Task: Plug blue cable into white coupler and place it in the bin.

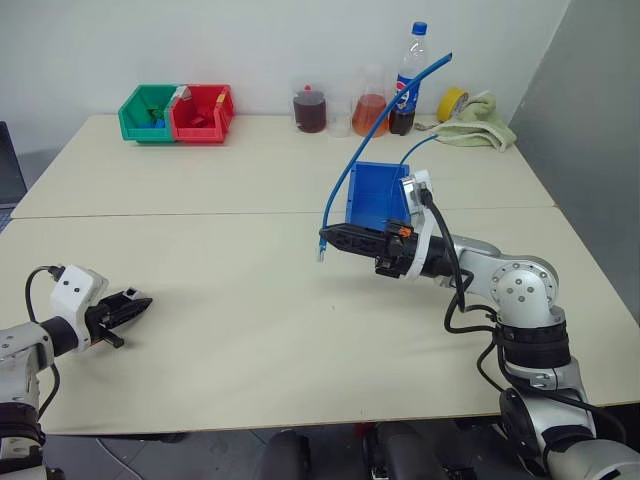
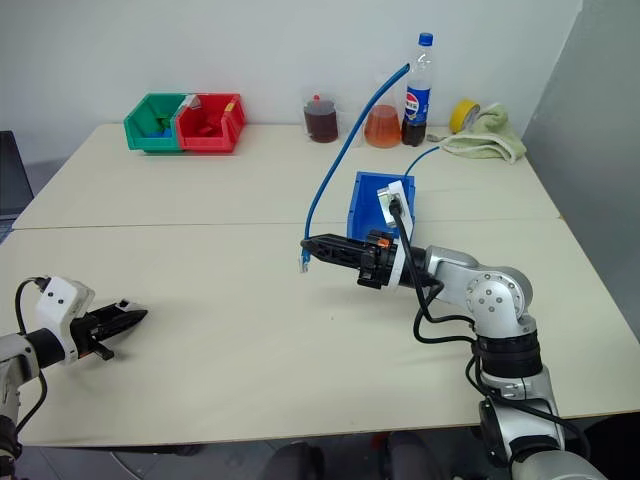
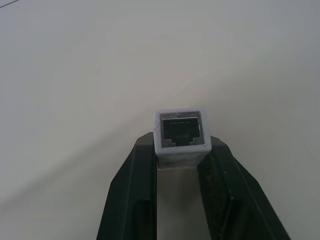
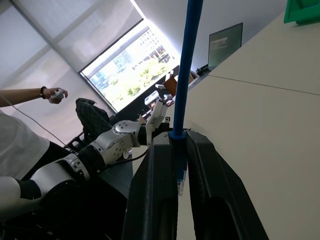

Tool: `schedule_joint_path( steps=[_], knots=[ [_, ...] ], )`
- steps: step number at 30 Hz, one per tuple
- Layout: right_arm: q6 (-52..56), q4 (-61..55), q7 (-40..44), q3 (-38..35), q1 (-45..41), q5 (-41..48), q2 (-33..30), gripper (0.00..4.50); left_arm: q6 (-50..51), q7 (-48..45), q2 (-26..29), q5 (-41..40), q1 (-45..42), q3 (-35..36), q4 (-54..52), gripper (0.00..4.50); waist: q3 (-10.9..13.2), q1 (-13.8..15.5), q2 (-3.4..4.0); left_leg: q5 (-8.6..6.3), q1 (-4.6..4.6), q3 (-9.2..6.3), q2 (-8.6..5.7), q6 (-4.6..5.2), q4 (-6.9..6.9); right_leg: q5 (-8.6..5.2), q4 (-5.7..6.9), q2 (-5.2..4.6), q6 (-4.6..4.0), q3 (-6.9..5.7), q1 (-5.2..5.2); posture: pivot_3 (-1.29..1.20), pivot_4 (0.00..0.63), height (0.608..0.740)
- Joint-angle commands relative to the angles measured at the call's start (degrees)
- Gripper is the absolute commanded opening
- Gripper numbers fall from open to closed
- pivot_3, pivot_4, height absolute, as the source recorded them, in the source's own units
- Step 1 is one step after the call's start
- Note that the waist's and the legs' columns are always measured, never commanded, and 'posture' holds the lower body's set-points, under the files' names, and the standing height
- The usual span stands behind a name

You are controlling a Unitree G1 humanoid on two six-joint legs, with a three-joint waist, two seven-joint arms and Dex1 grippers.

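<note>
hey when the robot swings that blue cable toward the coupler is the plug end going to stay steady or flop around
Probably some wobble. The blue cable rises from the right claw in a long free arc, so it looks springy, not rigid. The plug end hangs just below the grip, so that short stub should stay fairly steady. The trailing arc may tug sideways during alignment with the white coupler.

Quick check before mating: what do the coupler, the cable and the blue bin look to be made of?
White coupler: looks like matte moulded plastic, a dark socket with fine metallic contacts in its face. Blue cable: smooth light-blue jacket, likely flexible rubbery plastic, since it bends in a springy arc; its plug end looks pale, probably plastic. Bin: bright-blue rigid plastic, judging by its flat, even walls.
</note>
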Motion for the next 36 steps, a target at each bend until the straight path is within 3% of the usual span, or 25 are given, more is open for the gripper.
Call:
schedule_joint_path(
  steps=[1,7,12,17,25,31,36],
  knots=[
    [-0.6,-1.9,0.6,-1.3,-0.2,1.0,-0.1,0.05,5.0,-1.4,0.1,-1.6,2.1,-0.3,-7.0,0.79,0.0,0.0,0.0,0.0,0.0,0.0,0.0,0.0,0.0,0.0,0.0,0.0,0.0,0.0,0.0,0.0,0.15,0.74],
    [-1.0,-2.4,0.2,-1.8,0.4,0.4,-0.7,0.05,21.8,-6.6,-1.4,-9.3,2.8,-5.1,-29.8,0.79,0.0,0.4,-0.05,0.0,-0.1,-0.06,-0.09,0.0,0.04,0.01,-0.04,-0.08,0.01,-0.04,0.0,0.0,0.15,0.74],
    [-2.2,-3.1,-0.2,-2.1,0.3,-0.7,-1.6,0.05,32.3,-11.0,-3.5,-13.7,-4.0,-14.0,-42.9,0.79,0.0,0.5,-0.05,0.0,-0.16,-0.11,-0.18,0.0,0.12,0.03,-0.06,-0.13,0.05,-0.08,0.07,0.0,0.15,0.74],
    [-5.1,-4.1,-1.2,-1.4,0.7,-3.3,-1.5,0.05,27.8,-16.6,-7.7,-8.7,-13.0,-24.1,-39.8,0.79,0.0,0.2,-0.04,0.01,-0.08,-0.09,-0.14,0.01,0.14,0.03,-0.04,0.06,0.06,0.01,0.1,0.0,0.15,0.74],
    [-9.7,-6.3,-0.4,0.2,3.6,-8.0,-1.8,0.05,9.3,-21.4,-14.6,4.4,-21.4,-35.7,-24.4,0.79,0.0,0.1,-0.03,0.02,-0.12,-0.02,0.09,0.01,0.13,0.01,-0.03,0.5,0.02,0.29,-0.03,0.0,0.15,0.74],
    [-14.4,-7.8,0.9,2.4,6.4,-11.7,-1.0,0.05,-0.6,-18.6,-18.7,11.2,-23.1,-38.1,-16.6,0.79,0.0,0.9,-0.03,0.01,-0.14,0.0,-0.05,0.03,0.23,0.04,-0.08,0.4,0.07,0.34,0.04,0.0,0.15,0.74],
    [-24.6,-7.1,6.3,8.8,11.4,-20.6,-1.5,0.05,-2.6,-16.7,-20.8,13.1,-21.6,-38.2,-15.7,0.79,-0.2,1.8,0.03,0.05,0.04,-0.04,-0.09,0.1,0.28,0.06,-0.07,0.38,0.19,0.32,0.25,0.0,0.15,0.74]
  ],
)
